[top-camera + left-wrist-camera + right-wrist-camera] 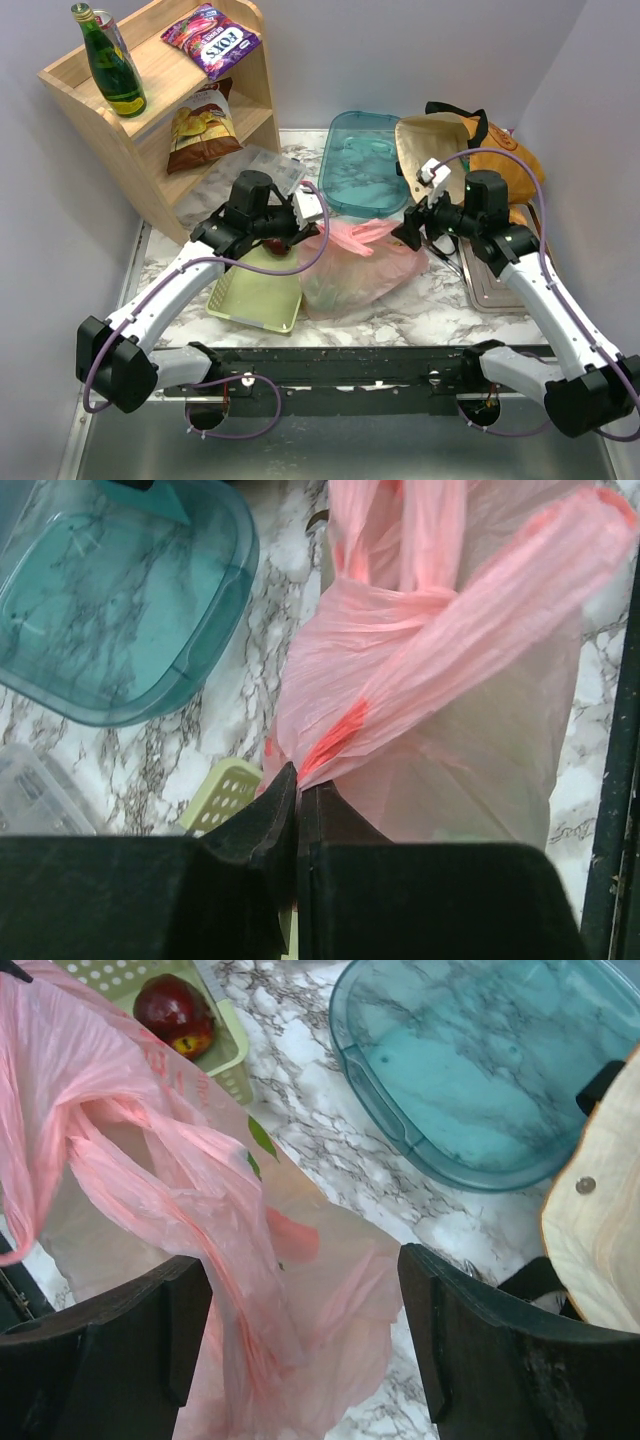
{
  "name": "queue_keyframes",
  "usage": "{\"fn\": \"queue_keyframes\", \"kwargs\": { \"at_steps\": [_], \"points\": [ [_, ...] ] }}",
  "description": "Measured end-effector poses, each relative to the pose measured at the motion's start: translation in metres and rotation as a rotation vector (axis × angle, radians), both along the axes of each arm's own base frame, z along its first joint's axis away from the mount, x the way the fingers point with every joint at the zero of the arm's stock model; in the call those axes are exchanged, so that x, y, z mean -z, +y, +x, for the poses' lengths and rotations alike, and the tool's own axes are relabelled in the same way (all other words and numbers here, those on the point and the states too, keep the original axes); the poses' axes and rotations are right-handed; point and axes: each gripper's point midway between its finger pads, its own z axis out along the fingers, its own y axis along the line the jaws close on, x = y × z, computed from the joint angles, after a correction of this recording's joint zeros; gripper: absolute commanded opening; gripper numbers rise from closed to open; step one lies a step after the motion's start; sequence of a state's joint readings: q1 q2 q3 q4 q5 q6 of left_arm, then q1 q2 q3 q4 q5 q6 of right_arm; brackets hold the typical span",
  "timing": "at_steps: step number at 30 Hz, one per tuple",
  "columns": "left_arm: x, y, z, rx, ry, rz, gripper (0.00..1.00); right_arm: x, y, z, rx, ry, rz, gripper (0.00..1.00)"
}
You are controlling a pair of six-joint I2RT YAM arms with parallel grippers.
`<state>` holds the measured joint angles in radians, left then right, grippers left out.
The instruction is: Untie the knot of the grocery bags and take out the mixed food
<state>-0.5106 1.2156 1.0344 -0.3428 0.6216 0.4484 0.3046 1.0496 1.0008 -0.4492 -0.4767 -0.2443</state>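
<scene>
Status: left gripper [297,815] jaws together, pinching strand of pink bag [355,265] below knot [420,605], still tied. Right gripper [305,1295] jaws wide apart over bag, frame centre. Behind: teal tub [365,165]; tote [445,150] upper right.

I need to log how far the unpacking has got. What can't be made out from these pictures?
Food inside the pink bag: right wrist view, only vague green and red patches through the plastic.
Tote interior: top view, right arm covers part; right wrist view cuts it at the edge.
Knot: left wrist view shows one side; its tightness is unclear.
Metal tray: top view, partly under the right arm.
</scene>
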Motion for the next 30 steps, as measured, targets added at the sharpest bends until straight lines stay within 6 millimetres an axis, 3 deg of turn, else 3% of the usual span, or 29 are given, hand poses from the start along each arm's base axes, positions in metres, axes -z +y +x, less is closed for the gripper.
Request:
{"fn": "queue_keyframes", "kwargs": {
  "at_steps": [3,9,12,17,23,24,27,30],
  "points": [
    [-0.008,-0.009,-0.004,0.025,-0.008,-0.008,0.08,0.002,0.010,0.002,-0.045,0.003,-0.011,0.76],
    [-0.021,-0.014,-0.002,0.024,-0.012,-0.028,0.08,-0.007,0.024,0.007,-0.104,-0.073,-0.058,0.19],
    [-0.018,-0.009,-0.002,0.013,0.002,-0.019,0.06,-0.016,0.014,0.022,-0.029,-0.128,-0.094,0.01],
    [-0.012,0.012,0.009,-0.046,0.027,0.001,0.05,-0.028,-0.011,0.036,0.113,-0.188,-0.144,0.01],
    [-0.001,0.033,0.014,-0.061,-0.001,0.045,0.08,-0.048,-0.039,0.032,0.240,-0.234,-0.122,0.01],
    [0.001,0.033,0.012,-0.044,-0.018,0.053,0.13,-0.049,-0.041,0.030,0.247,-0.231,-0.114,0.01],
    [0.004,0.035,0.008,0.004,-0.072,0.088,0.44,-0.044,-0.039,0.025,0.244,-0.198,-0.089,0.01],
    [0.000,0.033,0.001,0.061,-0.103,0.133,0.53,-0.039,-0.034,0.020,0.213,-0.158,-0.052,0.01]
  ]
}}
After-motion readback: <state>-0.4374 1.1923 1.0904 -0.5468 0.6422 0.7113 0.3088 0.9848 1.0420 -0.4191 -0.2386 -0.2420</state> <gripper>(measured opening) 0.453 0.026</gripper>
